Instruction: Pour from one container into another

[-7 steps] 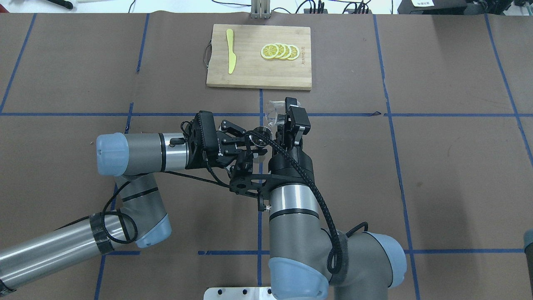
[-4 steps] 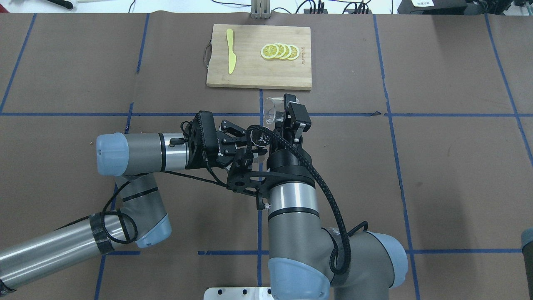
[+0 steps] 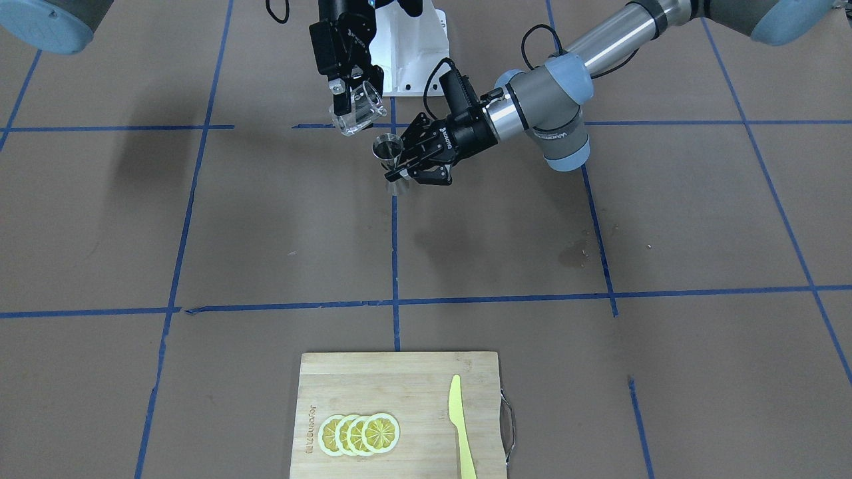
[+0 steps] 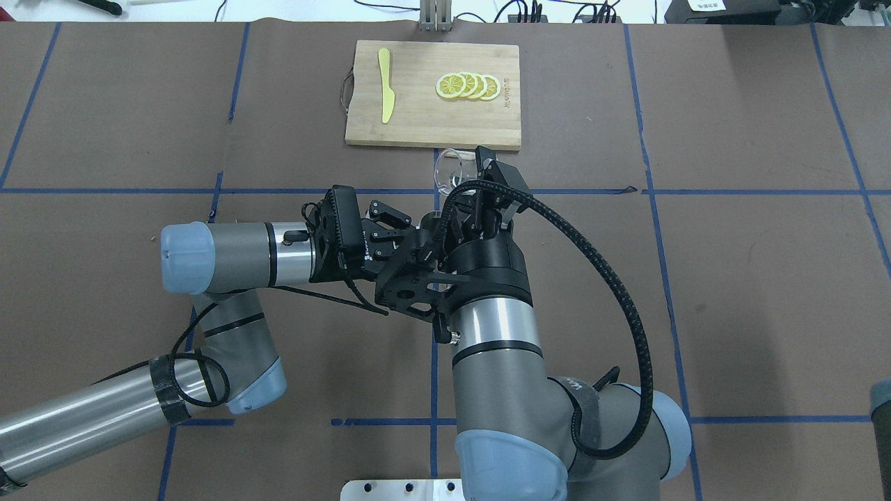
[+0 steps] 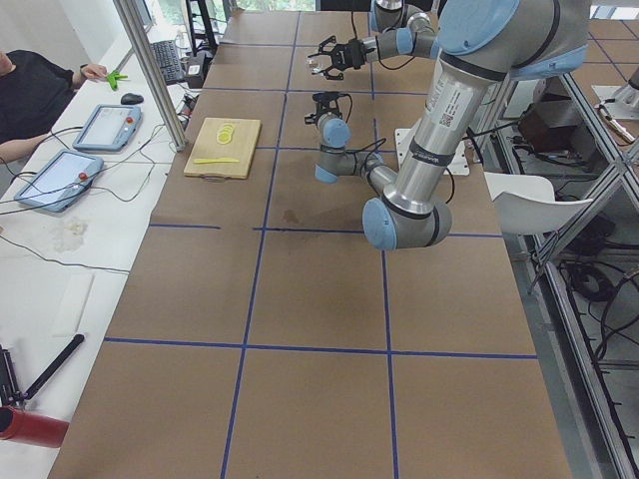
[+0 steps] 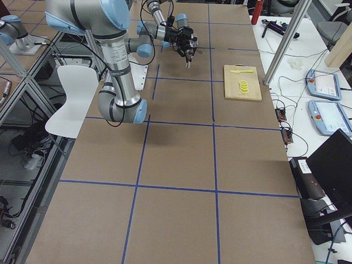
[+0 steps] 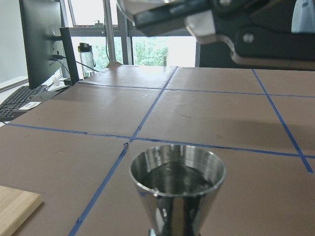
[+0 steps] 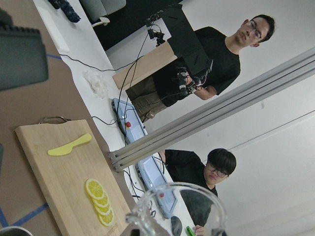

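The clear handled cup hangs in the air, with my right gripper shut on it. Seen from overhead, the cup sits just short of the cutting board. The steel hourglass jigger stands upright in the air, and my left gripper is shut on its waist. The cup is beside the jigger and a little higher, apart from it. In the left wrist view the jigger holds liquid near its rim. The cup's rim fills the bottom of the right wrist view.
A bamboo cutting board lies at the far middle of the table, carrying a yellow plastic knife and several lemon slices. Blue tape lines cross the brown table. Operators are beyond the table's far edge.
My right wrist has rolled, swinging its cable out to the right. The cup has moved up and away from the jigger. The left arm and jigger have stayed put.
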{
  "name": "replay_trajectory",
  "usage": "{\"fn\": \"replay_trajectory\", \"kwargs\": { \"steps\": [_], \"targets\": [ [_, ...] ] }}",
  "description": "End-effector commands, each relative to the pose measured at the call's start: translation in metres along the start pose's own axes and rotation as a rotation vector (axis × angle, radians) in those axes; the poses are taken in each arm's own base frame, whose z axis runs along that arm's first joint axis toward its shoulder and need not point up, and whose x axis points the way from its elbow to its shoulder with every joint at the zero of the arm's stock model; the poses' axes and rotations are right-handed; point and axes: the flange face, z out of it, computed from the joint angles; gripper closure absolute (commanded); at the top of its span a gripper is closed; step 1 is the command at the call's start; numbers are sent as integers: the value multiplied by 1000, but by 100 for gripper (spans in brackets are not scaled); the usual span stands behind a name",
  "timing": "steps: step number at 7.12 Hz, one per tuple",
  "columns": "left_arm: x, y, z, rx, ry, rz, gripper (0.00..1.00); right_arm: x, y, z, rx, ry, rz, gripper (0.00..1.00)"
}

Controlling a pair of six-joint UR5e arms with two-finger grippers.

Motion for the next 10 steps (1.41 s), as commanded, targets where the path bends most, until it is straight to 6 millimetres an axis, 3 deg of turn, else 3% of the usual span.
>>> {"fn": "replay_trajectory", "kwargs": {
  "steps": [1, 4, 9, 10],
  "targets": [
    [-1, 1, -1, -1, -2, 0, 100, -1, 3, 2, -3, -32, 117, 100],
    [-3, 2, -3, 0, -3, 0, 100, 9, 29, 9, 34, -51, 225, 100],
    [-11, -4, -24, 15, -21, 5, 100, 20, 129, 22, 64, -98, 434, 100],
    [-17, -6, -35, 20, -33, 7, 100, 22, 131, 23, 64, -100, 484, 100]
  ]
}}
